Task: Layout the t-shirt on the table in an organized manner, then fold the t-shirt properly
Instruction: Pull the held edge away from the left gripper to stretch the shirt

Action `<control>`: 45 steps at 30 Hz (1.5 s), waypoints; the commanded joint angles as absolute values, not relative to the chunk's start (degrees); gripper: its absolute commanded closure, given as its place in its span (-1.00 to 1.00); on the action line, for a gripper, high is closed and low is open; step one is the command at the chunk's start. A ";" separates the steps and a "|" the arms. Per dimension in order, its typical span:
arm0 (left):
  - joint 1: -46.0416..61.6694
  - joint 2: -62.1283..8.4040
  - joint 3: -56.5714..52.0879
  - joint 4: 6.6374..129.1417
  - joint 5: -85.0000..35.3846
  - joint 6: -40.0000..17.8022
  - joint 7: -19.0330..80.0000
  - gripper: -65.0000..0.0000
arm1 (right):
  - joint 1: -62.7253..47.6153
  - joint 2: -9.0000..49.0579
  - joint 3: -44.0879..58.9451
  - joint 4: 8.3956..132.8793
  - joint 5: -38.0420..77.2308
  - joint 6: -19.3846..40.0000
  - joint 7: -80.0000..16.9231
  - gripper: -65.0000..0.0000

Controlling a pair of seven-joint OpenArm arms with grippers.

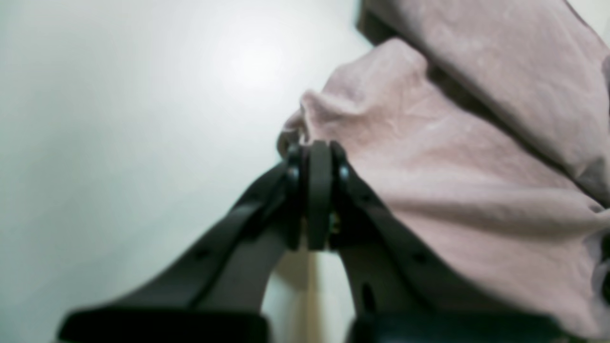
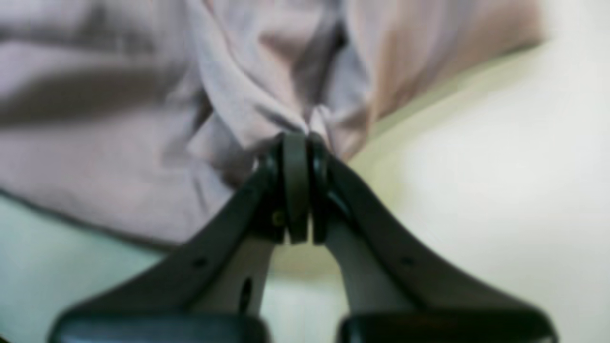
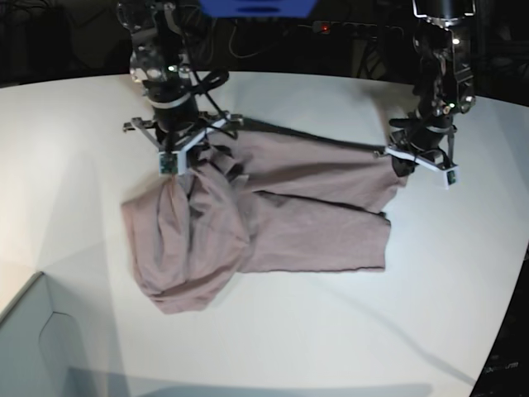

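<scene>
Both grippers are pinched on cloth: the left gripper [image 1: 318, 145], on the right side of the base view, has its black jaws together on a puckered edge of the dusty pink-mauve cotton t-shirt [image 3: 273, 211], and the right gripper [image 2: 300, 136], on the left side of that view, is clamped on a gathered bunch of the same fabric. That shirt lies mid-way across the smooth white curved-edged table [image 3: 66, 141], stretched in a loose band between the two arms, with a rumpled bulge sagging toward the near edge below the right gripper and a flatter panel nearer the left one. A pale grey box corner [image 3: 33, 331] sits at the near left, well apart from the cloth. My read is that the laying-out step is in hand, not the fold. To do it well, the arms should lift together and draw apart evenly until the band goes taut, so the bunched part drops free and hangs straight, then lower it slowly onto the table, letting the far hem settle first; pulling unevenly would twist it or slip a pinch
</scene>
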State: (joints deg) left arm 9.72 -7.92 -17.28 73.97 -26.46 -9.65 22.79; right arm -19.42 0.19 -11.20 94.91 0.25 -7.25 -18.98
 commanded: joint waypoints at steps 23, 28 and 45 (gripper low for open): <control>8.92 -8.48 -17.45 75.47 -26.95 -10.07 21.85 1.00 | -31.43 0.04 21.93 107.03 17.27 -6.73 -7.69 1.00; 8.92 -8.48 -17.45 75.47 -26.95 -10.07 21.85 1.00 | -25.10 0.84 26.59 106.68 17.19 -2.24 -8.13 1.00; 8.84 -7.78 -22.29 75.47 -26.95 -10.07 22.02 1.00 | -29.05 -6.11 39.60 105.71 17.10 6.20 -17.19 1.00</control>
State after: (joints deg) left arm 9.54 -7.25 -22.09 74.37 -26.65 -10.24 23.40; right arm -28.47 -6.52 39.29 105.08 16.99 6.09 -18.50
